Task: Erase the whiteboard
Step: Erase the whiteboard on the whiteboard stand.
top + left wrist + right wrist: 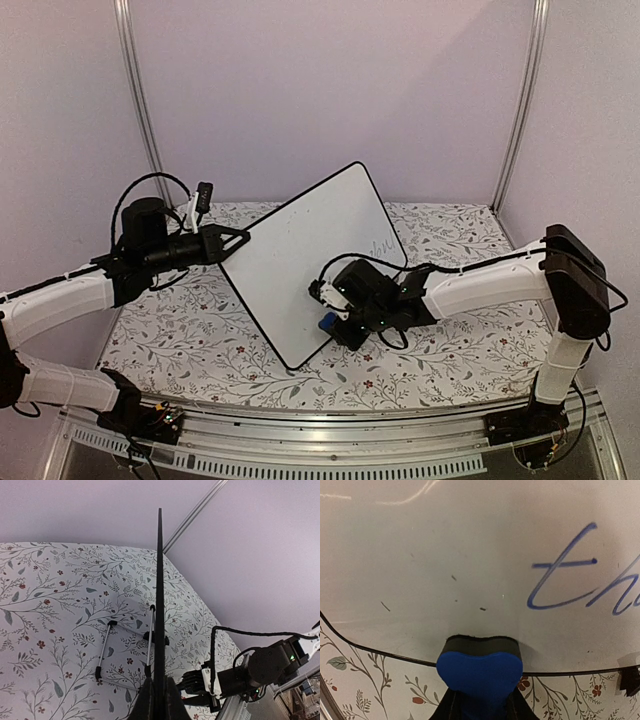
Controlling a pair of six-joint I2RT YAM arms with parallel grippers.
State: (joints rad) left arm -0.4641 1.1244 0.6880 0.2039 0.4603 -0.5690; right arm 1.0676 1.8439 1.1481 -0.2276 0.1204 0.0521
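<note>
The whiteboard [300, 255] stands tilted on one corner over the floral table, with faint writing [380, 245] near its right edge. My left gripper [236, 243] is shut on the board's left edge. In the left wrist view the board [159, 595] appears edge-on, running up from between that gripper's [159, 702] fingers. My right gripper [330, 315] is shut on a blue eraser [327, 323], held at the board's lower right face. In the right wrist view the eraser [480, 670] has its dark felt against the white surface [445, 545], just above the black frame. Blue handwriting [565, 577] lies to its upper right.
A wire stand with black feet [105, 650] lies on the floral cloth [200, 340] behind the board. Pale walls and two metal posts [140, 100] enclose the back. The right arm [255, 670] shows beyond the board's edge in the left wrist view.
</note>
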